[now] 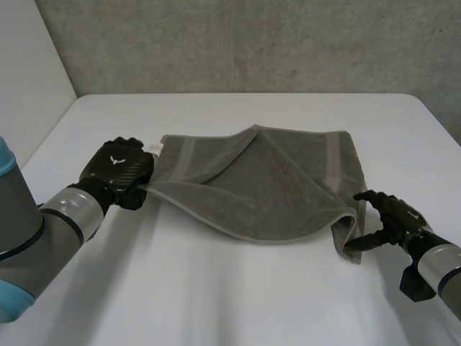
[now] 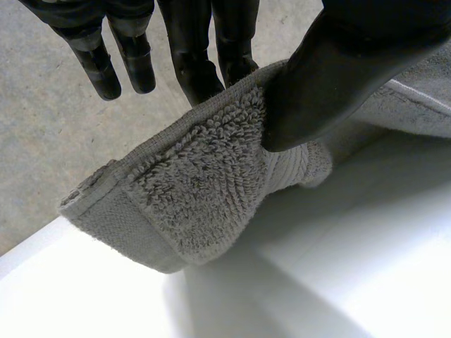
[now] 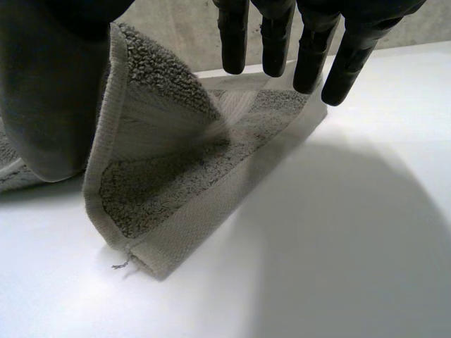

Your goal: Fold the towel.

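A grey towel (image 1: 266,180) lies across the middle of the white table (image 1: 216,295), with creases running diagonally from the middle of its far edge. My left hand (image 1: 119,171) is at the towel's near left corner. In the left wrist view the thumb (image 2: 324,77) pinches that corner (image 2: 197,183) against the fingers and holds it just above the table. My right hand (image 1: 396,216) is at the near right corner. Its fingers (image 3: 310,49) are straight and spread. The towel's edge (image 3: 141,141) rises along the thumb (image 3: 49,91), and the corner tip rests on the table. The near edge sags between both hands.
A concrete wall stands behind the table's far edge. Bare white tabletop runs in front of the towel and to both sides of it.
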Robot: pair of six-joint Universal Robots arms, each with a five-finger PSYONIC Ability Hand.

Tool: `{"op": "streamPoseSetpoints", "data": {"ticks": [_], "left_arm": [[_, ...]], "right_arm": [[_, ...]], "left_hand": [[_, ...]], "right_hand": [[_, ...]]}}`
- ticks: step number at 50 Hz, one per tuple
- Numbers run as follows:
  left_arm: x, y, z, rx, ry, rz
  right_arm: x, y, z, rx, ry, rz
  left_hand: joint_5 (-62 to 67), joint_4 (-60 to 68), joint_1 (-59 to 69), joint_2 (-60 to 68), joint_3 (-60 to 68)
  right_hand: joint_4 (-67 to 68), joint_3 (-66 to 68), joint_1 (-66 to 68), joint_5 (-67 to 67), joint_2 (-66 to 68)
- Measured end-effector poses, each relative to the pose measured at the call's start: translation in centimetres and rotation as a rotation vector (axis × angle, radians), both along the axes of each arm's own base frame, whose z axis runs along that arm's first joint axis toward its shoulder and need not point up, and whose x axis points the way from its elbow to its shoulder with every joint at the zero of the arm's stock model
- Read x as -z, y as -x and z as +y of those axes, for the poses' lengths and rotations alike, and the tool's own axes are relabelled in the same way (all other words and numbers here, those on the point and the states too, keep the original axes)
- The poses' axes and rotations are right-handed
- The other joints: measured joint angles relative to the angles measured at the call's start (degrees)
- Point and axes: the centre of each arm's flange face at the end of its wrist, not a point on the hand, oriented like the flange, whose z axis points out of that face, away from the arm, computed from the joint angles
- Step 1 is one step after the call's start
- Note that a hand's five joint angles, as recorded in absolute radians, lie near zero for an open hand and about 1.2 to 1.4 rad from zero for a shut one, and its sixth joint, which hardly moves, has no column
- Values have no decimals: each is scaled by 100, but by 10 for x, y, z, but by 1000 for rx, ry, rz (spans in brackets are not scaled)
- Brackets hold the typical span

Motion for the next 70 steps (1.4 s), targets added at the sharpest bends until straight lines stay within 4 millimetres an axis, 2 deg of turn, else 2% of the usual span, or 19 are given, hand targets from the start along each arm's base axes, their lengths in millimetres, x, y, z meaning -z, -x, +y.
{"op": "streamPoseSetpoints", "data": {"ticks": [11, 16, 26, 31, 33, 36, 40, 43, 49, 53, 63, 67, 70], "left_arm": [[1, 1, 0, 2, -3, -1], [1, 1, 0, 2, -3, -1], [-1, 0, -1, 0, 3, 1], [-6, -2, -2, -9, 18, 5], [-7, -3, -2, -12, 23, 7], [-12, -7, -4, -27, 36, 11], [-18, -17, -10, -62, 50, 13], [-23, -29, -17, -98, 57, 13], [-25, -43, -20, -105, 25, 17], [-20, -43, -14, -69, -27, 21], [-8, -30, 15, 64, -198, 23], [-10, -27, 16, 87, -213, 14], [-14, -26, 10, 98, -194, -8]], "right_arm": [[0, -2, -2, -11, 6, -5], [3, -8, -6, -26, 6, -11], [13, -23, -14, -52, -25, -52], [15, -23, -17, -54, -28, -54], [14, -22, -19, -54, -23, -53], [5, -20, -23, -61, 9, -43], [-16, -17, -30, -107, 87, 0], [-35, -13, -34, -180, 137, 60], [-55, -5, -34, -321, 137, 181], [-59, -4, -28, -404, 107, 259], [-67, -10, -15, -652, 34, 472], [-75, -12, -19, -723, 39, 530], [-82, -15, -27, -779, 68, 589]], "left_hand": [[0, 0, 0, 0, 0], [0, 0, 0, 0, 0], [0, 0, 0, 0, 0], [0, 0, 0, 0, 0], [0, 0, 0, 0, 0], [0, 0, 0, 0, 0], [0, 0, 0, 0, 0], [0, 0, 0, 0, 0], [0, 0, 0, 0, 0], [0, 0, 0, 0, 0], [0, 0, 0, 0, 0], [0, 0, 0, 0, 0], [0, 0, 0, 0, 0]], "right_hand": [[0, 0, 47, 38, 30], [0, 0, 466, 399, 487], [0, 0, 2488, 2293, 2516], [0, 0, 5011, 4995, 5023], [0, 0, 5386, 5474, 5447], [0, 0, 5406, 5652, 5586], [0, 0, 5406, 5652, 5591], [0, 0, 5406, 5652, 5618], [0, 0, 5406, 5652, 5619], [0, 0, 5406, 5652, 5647], [0, 0, 5407, 5653, 5685], [0, 0, 5407, 5653, 5695], [0, 0, 5408, 5653, 5695]]}}
